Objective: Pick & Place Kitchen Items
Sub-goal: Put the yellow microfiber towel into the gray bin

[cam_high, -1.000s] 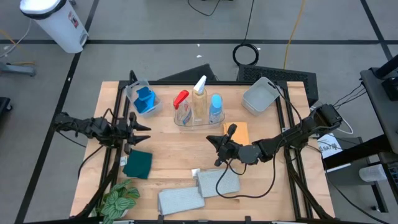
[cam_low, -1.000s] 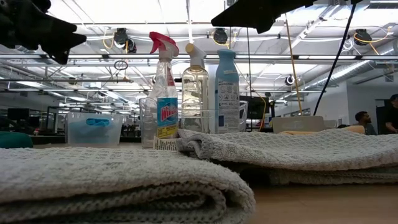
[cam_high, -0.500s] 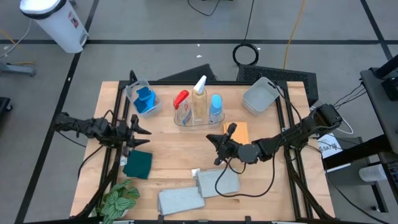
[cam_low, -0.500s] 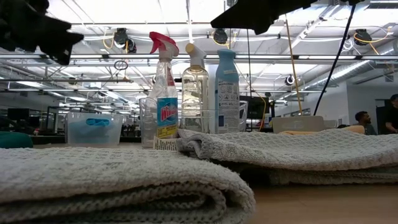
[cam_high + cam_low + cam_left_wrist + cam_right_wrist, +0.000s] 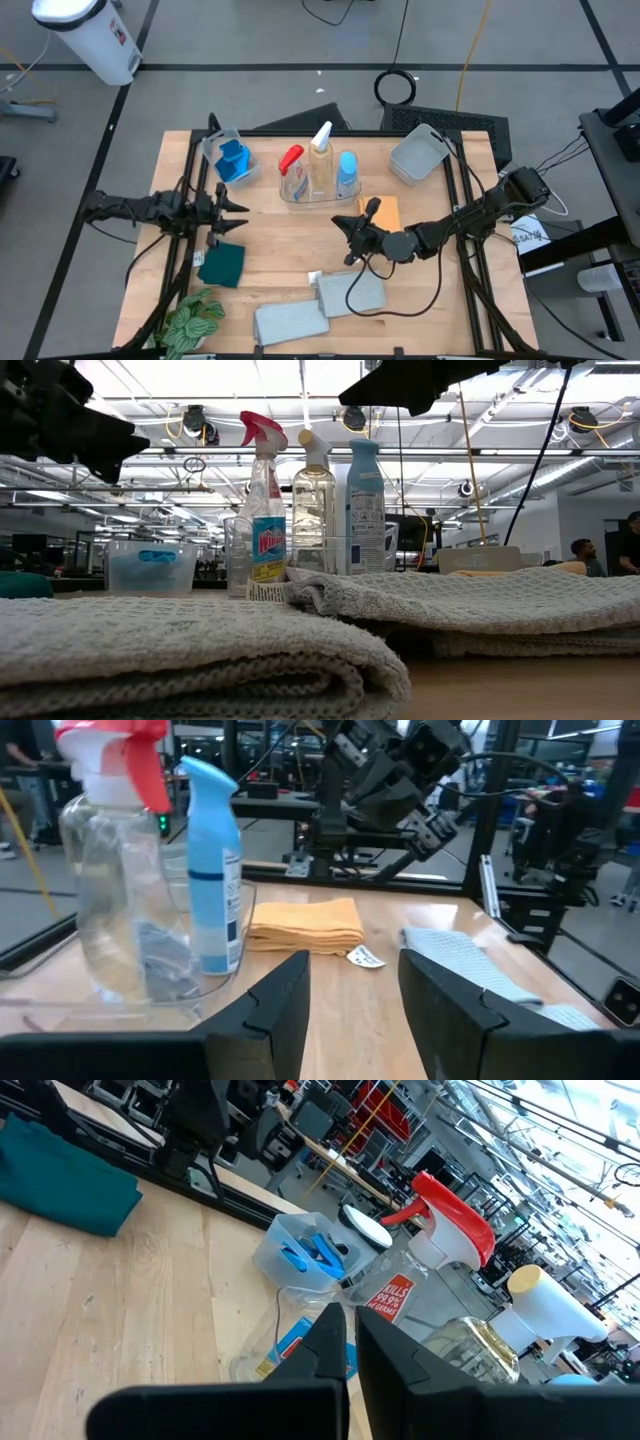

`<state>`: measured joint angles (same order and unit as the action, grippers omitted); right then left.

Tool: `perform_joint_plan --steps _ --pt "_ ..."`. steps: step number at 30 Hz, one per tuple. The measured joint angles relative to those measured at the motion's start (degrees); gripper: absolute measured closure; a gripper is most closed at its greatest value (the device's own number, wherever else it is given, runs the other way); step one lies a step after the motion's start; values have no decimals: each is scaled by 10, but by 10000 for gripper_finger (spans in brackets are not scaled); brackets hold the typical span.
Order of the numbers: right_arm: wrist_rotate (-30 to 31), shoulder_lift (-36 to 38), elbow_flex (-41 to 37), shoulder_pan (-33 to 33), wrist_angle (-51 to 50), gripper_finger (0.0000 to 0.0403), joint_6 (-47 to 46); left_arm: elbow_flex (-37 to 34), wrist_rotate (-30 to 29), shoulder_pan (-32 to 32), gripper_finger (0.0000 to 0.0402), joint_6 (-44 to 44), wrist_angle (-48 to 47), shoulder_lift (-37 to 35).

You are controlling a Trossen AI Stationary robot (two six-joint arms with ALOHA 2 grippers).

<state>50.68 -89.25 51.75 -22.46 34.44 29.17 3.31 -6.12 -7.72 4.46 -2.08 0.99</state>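
Now the left tool [image 5: 238, 215] hangs level, half open and empty, left of the clear tub [image 5: 318, 193] holding three bottles [image 5: 319, 160]; right tool [image 5: 349, 236] sits pinched shut, empty, just below it. Teal cloth [image 5: 222, 264] lies lower left.

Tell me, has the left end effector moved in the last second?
Yes. In the low view the left end effector has shifted slightly downward.

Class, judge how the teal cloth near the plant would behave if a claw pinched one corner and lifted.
The teal cloth lies flat and folded, so it would probably droop and unfold. It looks thin, so likely light. Being soft fabric, it should not roll or break.
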Motion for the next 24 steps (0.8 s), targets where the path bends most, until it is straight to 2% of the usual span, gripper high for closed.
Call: perform_joint_plan --steps 8,24 --pt "0 0 0 0 0 399 1 0 2 46 243 17 -6 0" --pt "1 0 0 -8 -5 399 4 0 17 37 243 -9 -6 0"
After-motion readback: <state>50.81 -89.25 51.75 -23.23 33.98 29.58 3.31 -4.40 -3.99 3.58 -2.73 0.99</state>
